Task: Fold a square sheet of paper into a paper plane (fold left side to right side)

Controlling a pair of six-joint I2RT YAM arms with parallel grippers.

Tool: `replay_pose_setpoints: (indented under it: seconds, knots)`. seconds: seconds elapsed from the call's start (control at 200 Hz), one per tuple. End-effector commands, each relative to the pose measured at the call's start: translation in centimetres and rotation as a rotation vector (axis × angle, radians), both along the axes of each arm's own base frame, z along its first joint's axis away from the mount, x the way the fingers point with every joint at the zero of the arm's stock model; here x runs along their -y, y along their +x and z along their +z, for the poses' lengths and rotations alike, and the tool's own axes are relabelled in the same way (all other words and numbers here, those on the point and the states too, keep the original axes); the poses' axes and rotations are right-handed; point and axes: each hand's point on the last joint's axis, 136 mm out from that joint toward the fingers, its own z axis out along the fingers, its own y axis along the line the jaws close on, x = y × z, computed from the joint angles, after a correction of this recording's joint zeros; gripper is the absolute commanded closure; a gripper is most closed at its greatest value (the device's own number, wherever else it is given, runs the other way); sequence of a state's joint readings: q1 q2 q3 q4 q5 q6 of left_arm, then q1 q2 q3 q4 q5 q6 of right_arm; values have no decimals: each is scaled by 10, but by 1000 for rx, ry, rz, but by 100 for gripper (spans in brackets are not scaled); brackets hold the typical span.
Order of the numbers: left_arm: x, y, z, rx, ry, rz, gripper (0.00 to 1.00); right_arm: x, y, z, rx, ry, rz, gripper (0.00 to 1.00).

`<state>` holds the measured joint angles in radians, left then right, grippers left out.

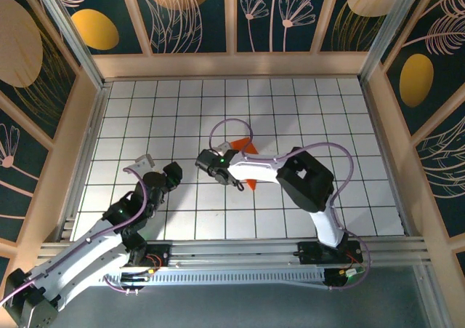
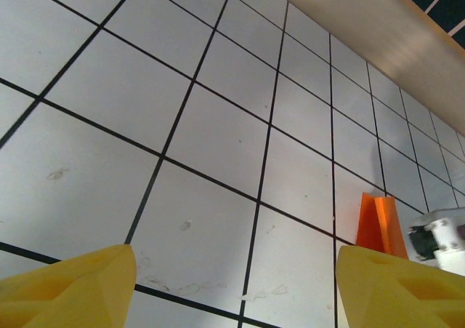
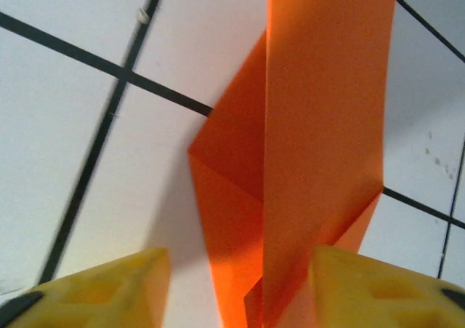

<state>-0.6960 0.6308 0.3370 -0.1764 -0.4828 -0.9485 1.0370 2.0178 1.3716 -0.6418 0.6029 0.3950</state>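
Near edge: both arm bases sit on the rail (image 1: 240,259). Left arm reaches in from the near-left corner. Left gripper (image 2: 236,284) hovers over bare white gridded table (image 2: 218,146), yellow fingers (image 2: 73,284) spread wide, nothing between them.

Next out, mid-table: right arm bends in from near-right, forearm crossing over the paper plane (image 1: 245,147). Right gripper (image 3: 240,277) straddles the plane, jaws apart, paper in the gap. The finger on the left of the wrist view has a clear gap to the paper. The other overlaps the paper edge and I can't tell if it touches. Not clamped.

Plane: on the table, about centre, slightly right of the middle.
- Top view: long axis runs near–far, tilted a bit so the far end leans left. A small narrow bit pokes out on the near side of the forearm and a broader bit on the far side, so narrow end near, broad end far. Middle is hidden by the arm.
- Right wrist view: axis runs straight away from the fingers. Far end runs out of the top of the picture, and one long panel lies over a wider folded layer sticking out left.
- Left wrist view: it sits off to the right with a blunt end and a centre crease, well apart from the left fingers.

Far: wood-framed dark-blue floral panels (image 1: 196,15).
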Motion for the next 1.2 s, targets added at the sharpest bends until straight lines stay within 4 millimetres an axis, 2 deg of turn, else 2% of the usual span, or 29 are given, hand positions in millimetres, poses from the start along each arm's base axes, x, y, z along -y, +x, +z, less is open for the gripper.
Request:
replay_pose_setpoints:
  seconds: [0.0,0.15,0.29,0.41,0.415,0.54,0.631,0.656,0.676,0.811,1.046,1.071,1.086,1.191]
  knots:
    - [18,6,17,32,-82,-46,26,-5,4,40,23,190,-34,38]
    - [41,12,10,9,-151,-112,25,10,9,72,45,350,-64,27]
    - [68,19,4,-19,-216,-186,25,38,15,96,90,508,-109,16]
    - [98,26,1,-50,-261,-276,24,63,21,118,137,712,-163,7]
    - [99,27,1,-50,-264,-279,24,65,20,114,133,708,-167,7]
    - [131,37,-2,-83,-297,-372,24,91,22,131,172,936,-213,1]
    - [149,46,-6,-105,-312,-413,25,112,20,133,185,1055,-251,1]
    - [154,49,-7,-108,-316,-422,25,111,16,134,174,1089,-238,1]
    - [158,52,-8,-111,-320,-428,25,121,18,134,184,1107,-263,1]
    - [182,67,-15,-134,-349,-468,27,141,12,130,195,1169,-301,1]
    - [210,97,-41,-188,-357,-455,28,154,5,126,202,1131,-317,1]
    - [213,100,-39,-183,-361,-455,27,155,4,126,203,1126,-318,1]
    - [214,101,-52,-208,-352,-452,27,156,4,126,206,1124,-318,1]
    - [225,112,-65,-231,-349,-451,29,162,2,128,217,1107,-318,1]
